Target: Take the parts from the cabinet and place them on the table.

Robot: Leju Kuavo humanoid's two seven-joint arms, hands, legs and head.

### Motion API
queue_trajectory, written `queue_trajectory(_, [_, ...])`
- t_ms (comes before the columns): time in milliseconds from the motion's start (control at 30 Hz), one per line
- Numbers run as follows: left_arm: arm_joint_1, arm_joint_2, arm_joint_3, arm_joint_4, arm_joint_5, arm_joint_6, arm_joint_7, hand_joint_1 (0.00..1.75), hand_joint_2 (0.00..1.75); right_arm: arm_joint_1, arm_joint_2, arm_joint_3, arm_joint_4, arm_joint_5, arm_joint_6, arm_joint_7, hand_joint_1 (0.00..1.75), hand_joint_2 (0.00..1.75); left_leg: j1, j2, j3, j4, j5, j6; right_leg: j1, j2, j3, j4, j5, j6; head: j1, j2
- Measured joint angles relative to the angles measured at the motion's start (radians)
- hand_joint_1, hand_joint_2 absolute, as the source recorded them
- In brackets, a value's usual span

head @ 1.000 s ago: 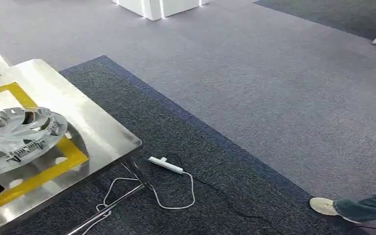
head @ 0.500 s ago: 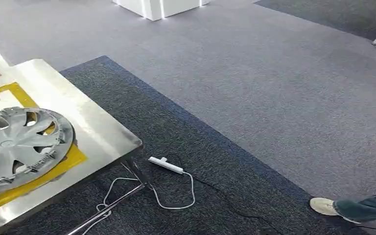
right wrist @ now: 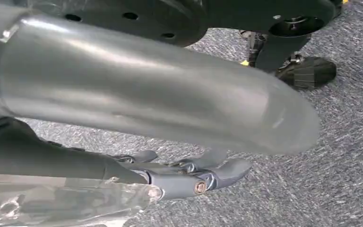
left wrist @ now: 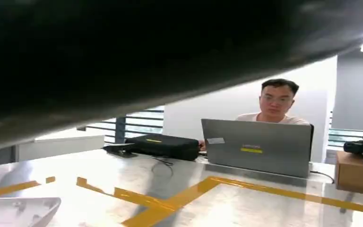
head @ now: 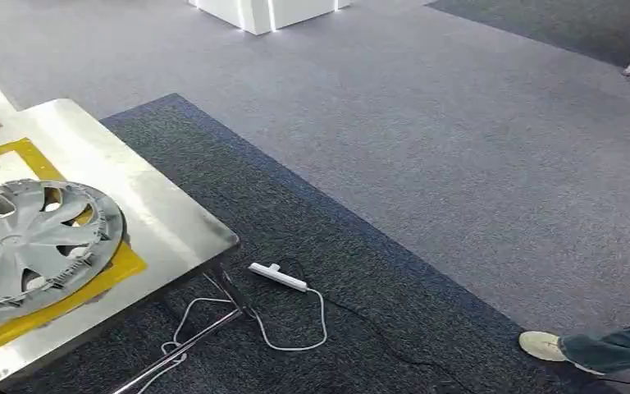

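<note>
A silver hubcap [head: 29,246] lies flat on the steel table [head: 164,222], over a yellow tape outline [head: 123,263] near the table's right corner. No hand touches it in the head view. In the left wrist view a pale rim piece [left wrist: 19,210] rests on the same taped tabletop, and a dark blurred mass, my left hand [left wrist: 123,56], spans the picture close to the lens; its fingers are unreadable. My right hand [right wrist: 189,175] hangs over the carpet with its dark fingers loosely stretched and nothing in them.
A white power strip [head: 277,277] and its looping cable [head: 295,328] lie on the carpet by the table leg. A person's shoe [head: 541,345] is at the lower right. Across the table are a laptop [left wrist: 257,149] with a person behind it, a black bag [left wrist: 163,145] and a cardboard box [left wrist: 357,171].
The hubcap was tilted with a dark hand under its near edge; it has dropped flat onto the tape outline. That hand has drawn back out of the head view.
</note>
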Motion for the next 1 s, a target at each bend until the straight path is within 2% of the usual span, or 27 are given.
queue_trajectory(333, [-0.006, -0.030, 0.006, -0.003, -0.063, 0.002, 0.001, 0.00, 0.00, -0.001, 0.000, 0.011, 0.000, 0.028, -0.041, 0.002, 0.00, 0.00, -0.002, 0.000, 0.000, 0.000, 0.000, 0.001, -0.002, 0.000, 0.000, 0.000, 0.001, 0.001, 0.000, 0.000])
queue_trajectory(533, [-0.006, -0.054, 0.006, -0.002, -0.085, 0.002, 0.004, 0.00, 0.00, -0.001, 0.000, 0.019, 0.000, 0.029, -0.040, 0.009, 0.00, 0.00, -0.007, 0.000, -0.001, 0.003, -0.003, 0.007, -0.007, 0.000, 0.001, -0.001, 0.001, 0.005, 0.000, 0.000])
queue_trajectory(667, [-0.007, -0.064, 0.005, -0.002, -0.091, 0.002, 0.005, 0.00, 0.00, -0.001, 0.000, 0.019, 0.000, 0.024, -0.040, 0.012, 0.00, 0.00, -0.012, 0.000, -0.003, 0.007, -0.006, 0.016, -0.013, 0.000, 0.001, -0.002, 0.001, 0.013, 0.000, 0.000])
queue_trajectory(733, [-0.007, -0.066, 0.005, -0.002, -0.096, 0.002, 0.007, 0.00, 0.00, -0.002, 0.000, 0.019, 0.000, 0.022, -0.040, 0.014, 0.00, 0.00, -0.014, -0.001, -0.005, 0.003, -0.005, 0.025, -0.014, -0.004, 0.005, -0.008, 0.002, 0.020, -0.001, 0.000])
queue_trajectory(767, [-0.007, -0.068, 0.005, -0.002, -0.098, 0.003, 0.007, 0.00, 0.00, -0.002, 0.000, 0.019, 0.000, 0.021, -0.040, 0.014, 0.00, 0.00, -0.003, -0.002, 0.003, -0.009, 0.005, 0.030, -0.010, -0.005, 0.003, -0.005, -0.001, 0.024, 0.000, 0.000])
queue_trajectory(800, [-0.007, -0.071, 0.004, -0.002, -0.099, 0.003, 0.008, 0.00, 0.00, -0.002, 0.000, 0.019, 0.000, 0.019, -0.040, 0.015, 0.00, 0.00, 0.000, -0.004, 0.006, -0.014, 0.007, 0.030, -0.011, -0.006, -0.010, 0.017, -0.021, 0.030, 0.001, 0.000])
queue_trajectory(833, [-0.007, -0.074, 0.004, -0.002, -0.099, 0.003, 0.008, 0.00, 0.00, -0.003, 0.000, 0.019, 0.000, 0.019, -0.040, 0.015, 0.00, 0.00, 0.003, -0.006, 0.005, -0.013, 0.008, 0.033, -0.011, -0.006, -0.032, 0.072, -0.061, 0.034, 0.005, 0.000])
queue_trajectory(900, [-0.006, -0.080, 0.002, 0.000, -0.099, 0.003, 0.008, 0.00, 0.00, -0.003, 0.000, 0.019, 0.000, 0.019, -0.040, 0.015, 0.00, 0.00, 0.007, -0.012, 0.003, -0.013, 0.008, 0.033, -0.015, -0.006, -0.102, 0.233, -0.142, 0.042, 0.006, 0.000])
queue_trajectory(933, [-0.006, -0.082, 0.001, 0.002, -0.103, 0.003, 0.008, 0.00, 0.00, -0.002, 0.000, 0.019, 0.000, 0.018, -0.040, 0.015, 0.00, 0.00, 0.009, -0.017, 0.001, -0.012, 0.009, 0.031, -0.017, -0.006, -0.130, 0.297, -0.164, 0.046, 0.006, 0.000])
queue_trajectory(967, [-0.006, -0.086, 0.000, 0.005, -0.105, 0.003, 0.008, 0.00, 0.00, -0.001, 0.000, 0.019, 0.000, 0.018, -0.040, 0.016, 0.00, 0.00, 0.012, -0.026, 0.001, -0.012, 0.010, 0.029, -0.019, -0.006, -0.131, 0.304, -0.156, 0.048, 0.006, 0.000])
queue_trajectory(1000, [-0.006, -0.090, 0.000, 0.007, -0.105, 0.003, 0.008, 0.00, 0.00, 0.000, 0.000, 0.019, 0.000, 0.016, -0.040, 0.016, 0.00, 0.00, 0.015, -0.035, 0.000, -0.012, 0.011, 0.023, -0.022, -0.006, -0.108, 0.265, -0.129, 0.050, 0.005, 0.000])
